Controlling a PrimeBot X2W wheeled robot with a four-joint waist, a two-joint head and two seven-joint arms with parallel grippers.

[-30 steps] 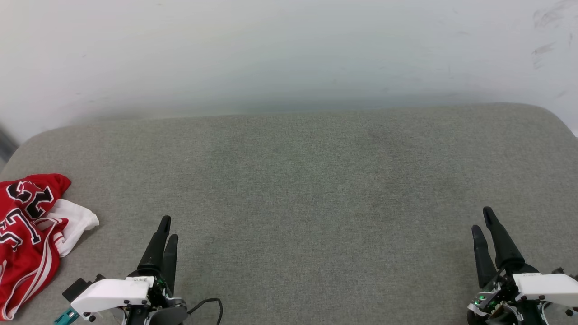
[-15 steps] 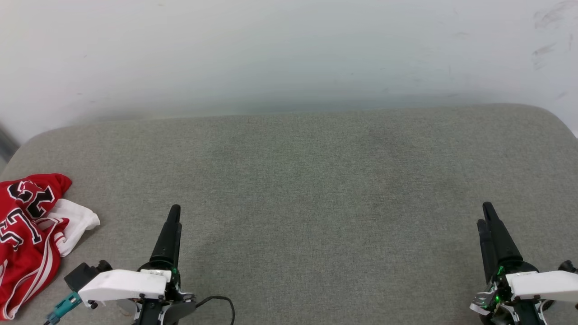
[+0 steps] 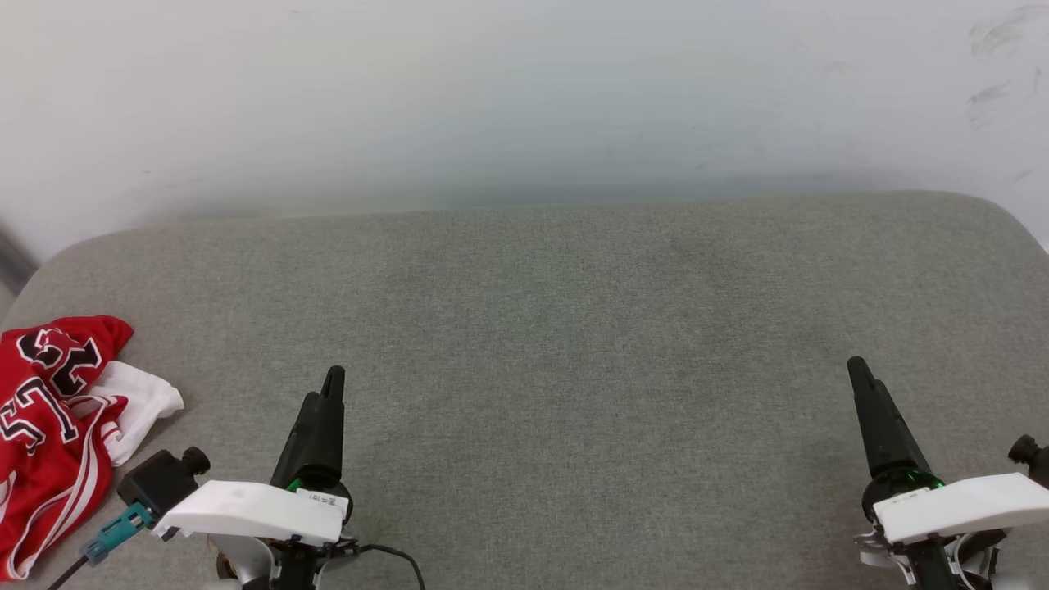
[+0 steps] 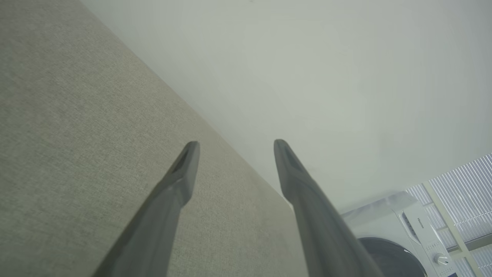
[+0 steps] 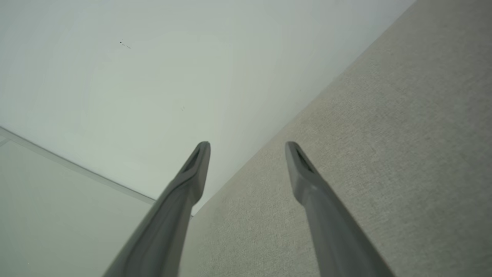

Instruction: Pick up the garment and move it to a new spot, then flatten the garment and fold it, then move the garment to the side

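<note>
Both claws are empty and spread. Your left gripper (image 3: 332,378) sits at the lower left of the head frame and your right gripper (image 3: 856,366) at the lower right. Each wrist frame shows two dark fingers (image 4: 180,181) standing apart with nothing between them.

Largest before you is the padded grey surface (image 3: 574,328) across the lower two thirds of the head frame, then the pale wall (image 3: 524,98) above it. The garment (image 3: 49,442) lies crumpled at the lower left, partly cut off by the frame edge. It is red, with black white-outlined print facing up and a white sleeve (image 3: 135,401) bunched on its right side. It is near the left gripper but not touching it, and well apart from the right one.

You are, I judge, at the very first step: the pick-up is not yet begun. Your next move is to swing the left gripper toward the lower left and bring its spread fingers down over a raised fold. Pinch cloth alone, not the upholstery beneath, then carry it toward the bare middle.

The one container is a washing machine (image 4: 403,234) at the lower right of the left wrist frame, and you cannot tell what its drum holds. Smallest, a teal connector (image 3: 111,542) hangs off the left wrist, just beside the garment.
</note>
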